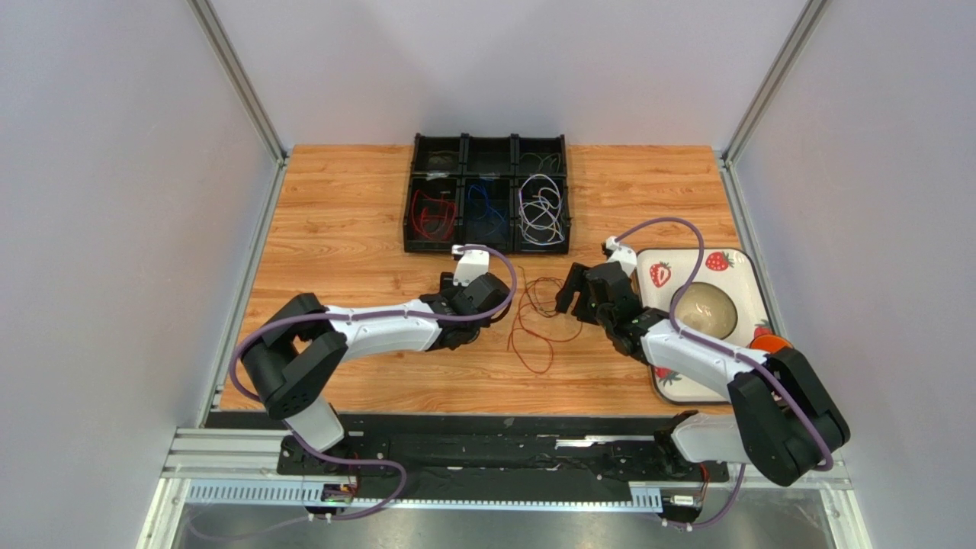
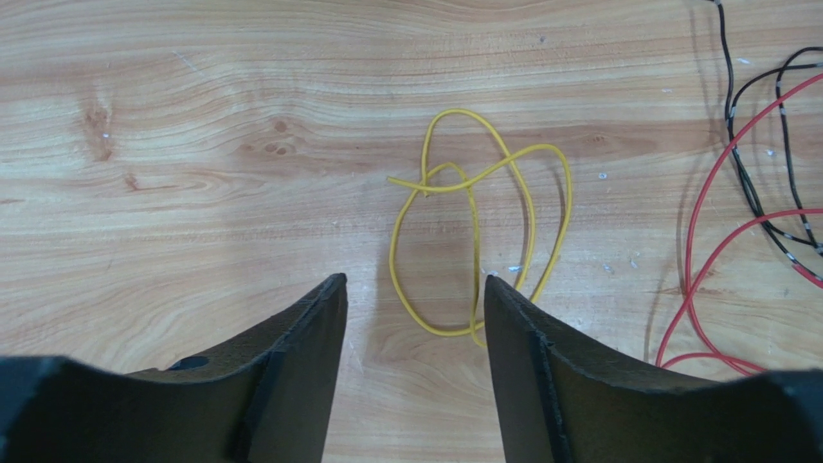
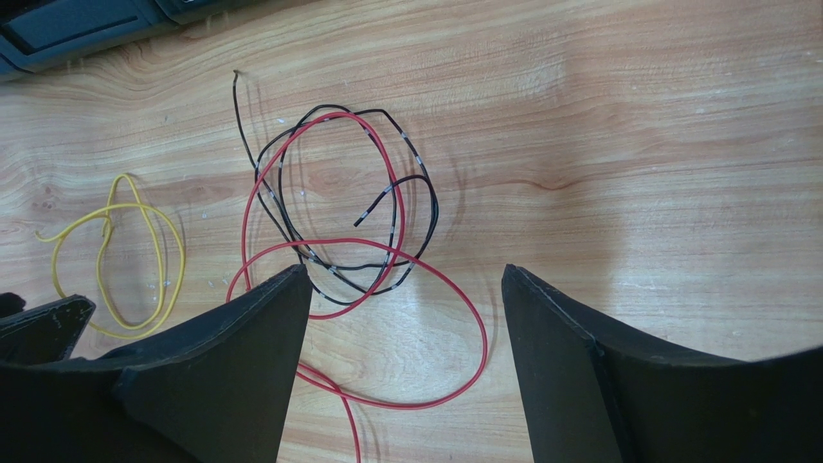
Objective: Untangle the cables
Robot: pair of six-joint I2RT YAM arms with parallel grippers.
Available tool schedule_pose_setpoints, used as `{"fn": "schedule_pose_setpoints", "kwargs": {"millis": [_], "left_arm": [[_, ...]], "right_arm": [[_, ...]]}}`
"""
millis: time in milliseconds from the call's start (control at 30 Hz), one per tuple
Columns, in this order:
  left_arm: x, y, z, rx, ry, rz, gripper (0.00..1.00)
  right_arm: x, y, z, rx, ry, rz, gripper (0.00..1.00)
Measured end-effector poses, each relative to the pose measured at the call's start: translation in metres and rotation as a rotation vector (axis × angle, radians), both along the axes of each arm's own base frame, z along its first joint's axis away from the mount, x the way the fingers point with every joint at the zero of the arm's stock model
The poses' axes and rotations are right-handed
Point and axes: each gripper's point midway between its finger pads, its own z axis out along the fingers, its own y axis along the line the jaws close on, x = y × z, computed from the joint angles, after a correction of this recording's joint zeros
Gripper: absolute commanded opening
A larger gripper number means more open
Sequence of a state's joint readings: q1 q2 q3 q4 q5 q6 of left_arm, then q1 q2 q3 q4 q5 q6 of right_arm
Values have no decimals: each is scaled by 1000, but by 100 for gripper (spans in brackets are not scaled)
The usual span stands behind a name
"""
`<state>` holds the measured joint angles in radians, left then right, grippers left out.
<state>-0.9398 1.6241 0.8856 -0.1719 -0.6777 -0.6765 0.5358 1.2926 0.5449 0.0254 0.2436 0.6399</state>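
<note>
Left gripper (image 2: pixel 413 285) stood open at the yellow cable (image 2: pixel 392 253), right gripper (image 3: pixel 404 275) open over the red-black tangle (image 3: pixel 386 207); single-strand pinches were advisable.

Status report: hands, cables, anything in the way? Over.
Both open: left hand over yellow cable, right hand over red cable and black cable. Red and black overlap; yellow lies apart. Nothing blocking.
</note>
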Motion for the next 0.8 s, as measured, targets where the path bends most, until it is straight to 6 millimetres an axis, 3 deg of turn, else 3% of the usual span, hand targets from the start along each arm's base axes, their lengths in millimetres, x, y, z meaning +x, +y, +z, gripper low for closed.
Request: {"fn": "schedule_pose_setpoints", "kwargs": {"millis": [67, 200, 333, 400, 467, 533, 633, 700, 767, 800], "left_arm": [[2, -1, -4, 15, 13, 2, 54], [7, -15, -10, 16, 46, -14, 0], [8, -21, -6, 25, 63, -45, 0], [9, -22, 8, 41, 62, -57, 0], [11, -24, 45, 19, 14, -82, 0], [10, -21, 103, -61, -87, -106, 0], [7, -2, 205, -245, -284, -116, 0], [18, 17, 253, -327, -342, -83, 0], [32, 31, 282, -370, -404, -46, 0], [33, 32, 280, -371, -395, -56, 0]], "right_arm": [[0, 0, -1, -1, 0, -1, 76], [0, 0, -4, -7, 9, -1, 76], [0, -1, -5, -8, 11, -2, 76], [0, -1, -7, -12, 17, -2, 76], [-1, -1, -10, -17, 26, -3, 76], [-1, -2, -11, -19, 29, -6, 76], [-1, -2, -12, -21, 29, -11, 76], [0, -3, -13, -22, 32, -15, 76], [0, -3, -14, -22, 33, -20, 76], [0, -3, -13, -21, 33, -23, 75]]}}
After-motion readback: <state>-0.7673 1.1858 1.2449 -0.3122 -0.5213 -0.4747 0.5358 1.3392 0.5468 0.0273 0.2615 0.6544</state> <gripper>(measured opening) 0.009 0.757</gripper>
